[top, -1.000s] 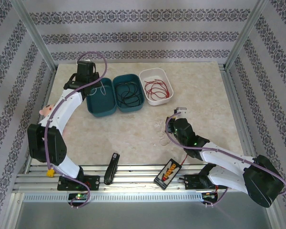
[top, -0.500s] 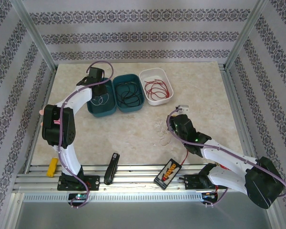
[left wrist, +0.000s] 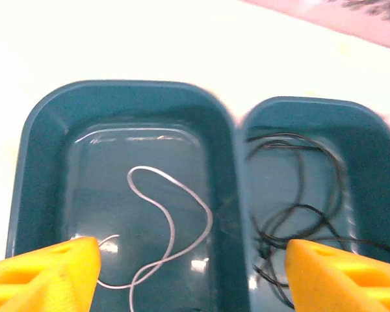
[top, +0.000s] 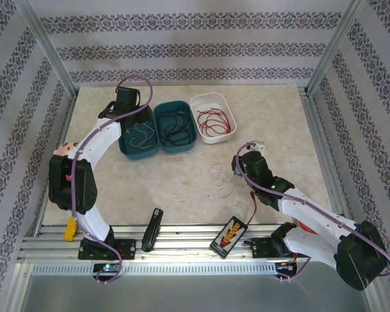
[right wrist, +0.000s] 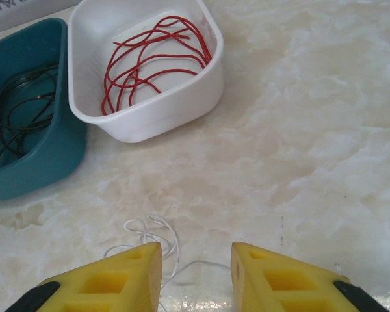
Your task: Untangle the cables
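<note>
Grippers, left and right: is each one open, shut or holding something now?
Left gripper: open, empty, above the thin white wire in the teal plastic tray.
Right gripper: open, empty.

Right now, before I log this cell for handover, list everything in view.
table: one, beige marble, under everything
left bin: one, teal, far left
middle bin: one, teal, beside it
white bin: one, white, right of those
white wire: one, white, in left bin
black wire: one, black, in middle bin
red wire: one, red, in white bin
loose wire: one, white, on table, centre
bar: one, black, near edge
box: one, black-yellow, near edge
left tool: one, yellow, open over left bin
right tool: one, yellow, open by loose wire
</note>
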Robot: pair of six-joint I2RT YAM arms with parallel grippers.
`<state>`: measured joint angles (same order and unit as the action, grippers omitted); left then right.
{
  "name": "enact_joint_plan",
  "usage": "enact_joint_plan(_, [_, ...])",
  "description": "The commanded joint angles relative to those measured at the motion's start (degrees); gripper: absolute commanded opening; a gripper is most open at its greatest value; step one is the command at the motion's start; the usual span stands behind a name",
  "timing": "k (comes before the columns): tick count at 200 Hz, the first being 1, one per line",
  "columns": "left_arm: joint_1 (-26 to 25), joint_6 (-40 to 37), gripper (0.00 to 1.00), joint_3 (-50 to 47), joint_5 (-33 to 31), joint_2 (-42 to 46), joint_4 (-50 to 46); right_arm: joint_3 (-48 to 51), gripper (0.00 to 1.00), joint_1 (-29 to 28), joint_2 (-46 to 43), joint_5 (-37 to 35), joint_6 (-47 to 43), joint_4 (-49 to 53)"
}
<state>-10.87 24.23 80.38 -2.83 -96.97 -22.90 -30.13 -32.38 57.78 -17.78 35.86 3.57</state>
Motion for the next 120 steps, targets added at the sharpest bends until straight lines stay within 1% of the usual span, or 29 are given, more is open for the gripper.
enact_joint_plan(1, [-4.87, -2.55, 0.87, -0.93, 3.62, 2.95, 0.43, -1.93, 0.35, 2.68, -0.26, 6.10, 3.87, 2.85])
enact_joint_plan(8, [-6.54, -3.56, 0.93, -1.65, 5.20, 3.30, 1.20, -2.10, 0.35, 3.69, 0.05, 7.55, 4.48, 3.37])
enact_joint_plan(18, [-9.00, -4.62, 0.98, -3.21, 7.97, 3.53, 2.90, -2.30, 0.36, 4.98, 0.61, 9.49, 5.45, 4.05])
enact_joint_plan(40, [-13.82, -7.93, 0.99, -6.09, 16.32, 2.62, 8.14, -2.17, 0.37, 8.57, 2.14, 14.59, 7.30, 4.52])
enact_joint_plan(57, [-16.37, -11.79, 0.95, -7.15, 21.87, 0.50, 11.36, -2.04, 0.38, 10.49, 3.32, 17.68, 8.00, 4.56])
enact_joint_plan(68, [-17.45, -15.00, 0.89, -7.28, 25.56, -1.22, 12.62, -2.04, 0.39, 11.22, 3.85, 18.77, 8.18, 4.77])
enact_joint_plan(85, [-18.67, -21.15, 0.83, -8.39, 31.00, -3.44, 15.93, -1.80, 0.45, 12.02, 4.05, 19.72, 8.48, 5.03])
enact_joint_plan(94, [-19.04, -24.91, 0.80, -8.23, 33.04, -4.85, 16.03, -1.70, 0.53, 12.46, 3.78, 20.02, 8.69, 5.17])
enact_joint_plan(100, [-19.34, -27.58, 0.80, -7.86, 33.48, -5.86, 15.82, -1.56, 0.62, 12.69, 3.60, 20.15, 8.76, 5.32])
enact_joint_plan(105, [-19.57, -29.40, 0.80, -7.61, 33.60, -6.81, 15.69, -1.48, 0.75, 12.90, 3.34, 20.09, 8.85, 5.35])
enact_joint_plan(106, [-19.60, -29.76, 0.80, -7.57, 33.59, -6.91, 15.65, -1.45, 0.79, 12.88, 3.28, 20.08, 8.87, 5.41])
enact_joint_plan(108, [-19.66, -30.42, 0.80, -7.42, 33.66, -7.29, 15.50, -1.36, 0.91, 12.98, 3.12, 20.00, 8.94, 5.40])
enact_joint_plan(110, [-19.74, -30.96, 0.79, -7.25, 33.67, -7.71, 15.44, -1.30, 0.96, 13.03, 3.00, 20.03, 9.01, 5.46])
enact_joint_plan(113, [-19.79, -31.96, 0.79, -6.95, 33.99, -8.38, 15.16, -1.19, 0.98, 13.16, 2.86, 19.95, 9.04, 5.47])
enact_joint_plan(120, [-19.89, -34.27, 0.77, -5.93, 35.15, -9.78, 14.29, -1.12, 0.98, 13.49, 2.49, 20.15, 9.14, 5.61])
